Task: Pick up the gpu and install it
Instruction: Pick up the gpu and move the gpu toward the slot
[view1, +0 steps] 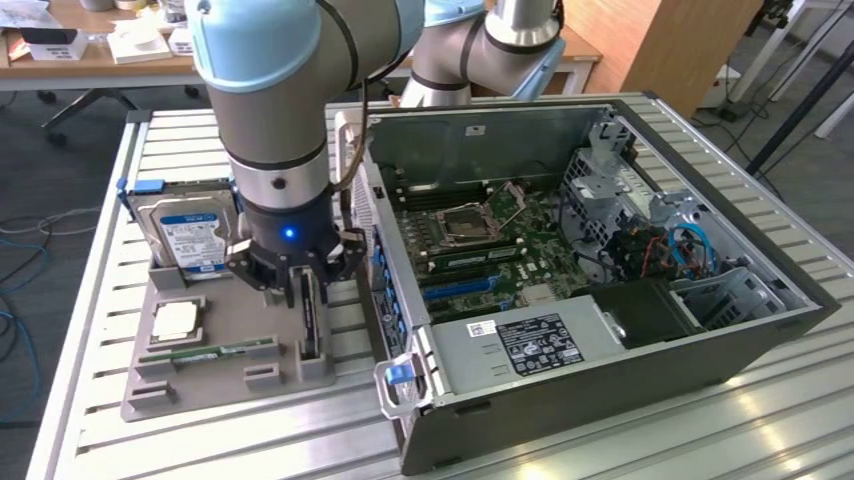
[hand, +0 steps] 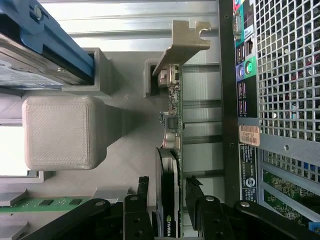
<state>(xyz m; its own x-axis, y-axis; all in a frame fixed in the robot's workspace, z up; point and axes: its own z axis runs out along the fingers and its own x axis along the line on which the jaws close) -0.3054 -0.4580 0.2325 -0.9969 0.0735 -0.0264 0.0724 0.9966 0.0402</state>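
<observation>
The gpu (view1: 311, 330) stands on its edge in a slot of the grey holder tray (view1: 220, 385), just beside the open computer case (view1: 627, 330). In the wrist view the gpu (hand: 173, 125) shows its thin edge, with the silver bracket (hand: 186, 40) at its far end. My gripper (view1: 304, 292) is lowered over the card and open. Its black fingers (hand: 143, 192) stand one on each side of the card, with a small gap on both sides. The gripper (hand: 168, 200) holds nothing.
The tray also carries a hard drive (view1: 187, 235) with a blue-white label, a processor chip (view1: 176, 320) and a green memory stick (view1: 207, 352). The case lies on its side with the motherboard (view1: 467, 240) exposed. Its rear panel (hand: 280, 75) is close to the card.
</observation>
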